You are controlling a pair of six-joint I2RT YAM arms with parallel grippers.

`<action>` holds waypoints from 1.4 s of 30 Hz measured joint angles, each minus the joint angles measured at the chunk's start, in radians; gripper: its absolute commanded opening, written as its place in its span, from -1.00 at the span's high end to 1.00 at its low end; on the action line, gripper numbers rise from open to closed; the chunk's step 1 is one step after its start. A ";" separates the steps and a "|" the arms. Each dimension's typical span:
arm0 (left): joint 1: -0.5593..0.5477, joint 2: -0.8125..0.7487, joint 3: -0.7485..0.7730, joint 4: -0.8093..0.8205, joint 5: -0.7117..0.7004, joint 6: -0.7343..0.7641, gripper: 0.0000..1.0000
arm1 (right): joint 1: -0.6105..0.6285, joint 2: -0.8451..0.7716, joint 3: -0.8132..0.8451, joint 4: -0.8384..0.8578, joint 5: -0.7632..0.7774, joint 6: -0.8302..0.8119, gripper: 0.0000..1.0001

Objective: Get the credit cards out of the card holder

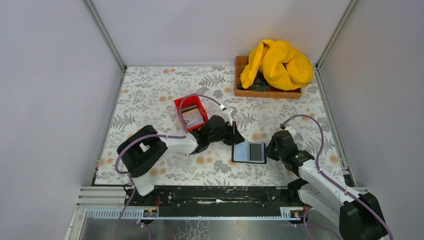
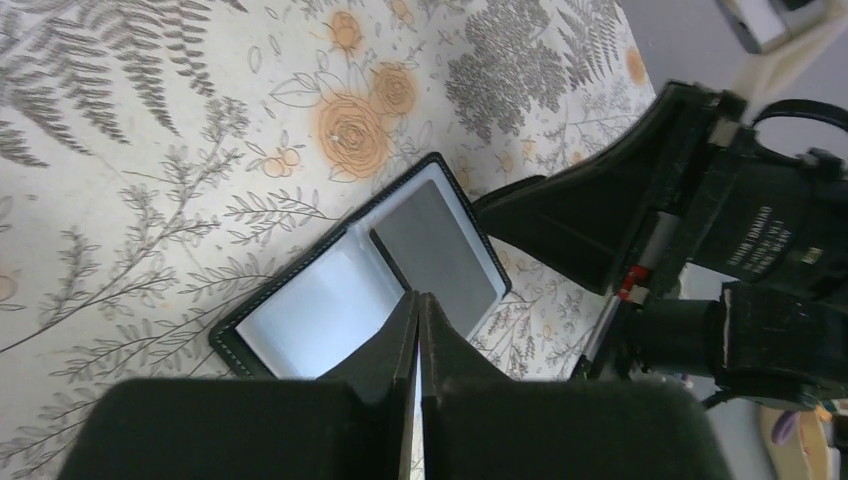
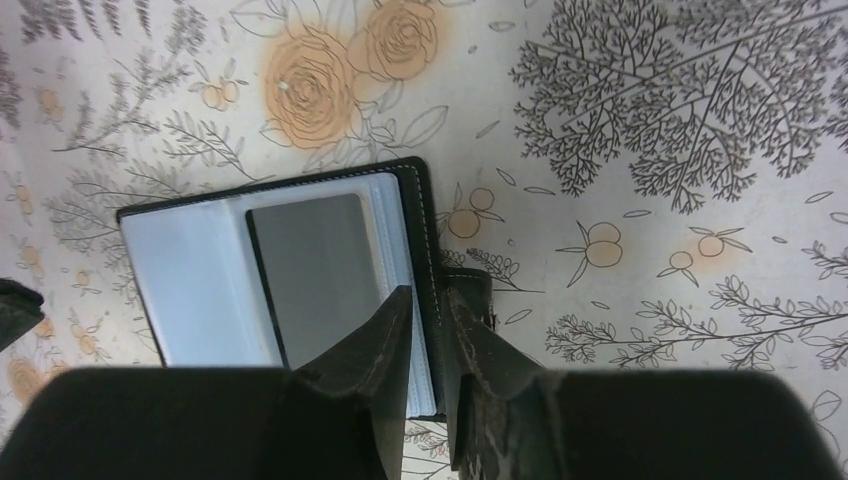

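On the floral-printed surface (image 1: 150, 100), the flat black folding card holder (image 1: 248, 152) is lying unheld, with the right pincer closing in at its edge; the left pincer (image 2: 418, 305) is being held closed above it.

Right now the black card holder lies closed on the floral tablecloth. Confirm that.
Wrong on one point: the black card holder lies open, not closed, on the floral tablecloth; the right wrist view shows its pale inner faces and a grey card.

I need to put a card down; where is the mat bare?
Bare: the far-left mat between the wall and the red bin; the near strip before the card holder. Crowded: mid-mat, where the left claw and right claw meet at it.
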 measured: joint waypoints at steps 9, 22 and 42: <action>-0.001 0.058 0.000 0.088 0.076 -0.130 0.46 | -0.001 0.032 -0.052 0.081 -0.043 0.035 0.80; -0.059 -0.026 -0.056 -0.016 -0.070 -0.254 0.44 | -0.001 -0.048 -0.107 0.107 -0.094 0.063 0.89; -0.065 0.101 -0.074 0.089 -0.014 -0.280 0.08 | -0.001 -0.053 -0.108 0.114 -0.148 0.000 1.00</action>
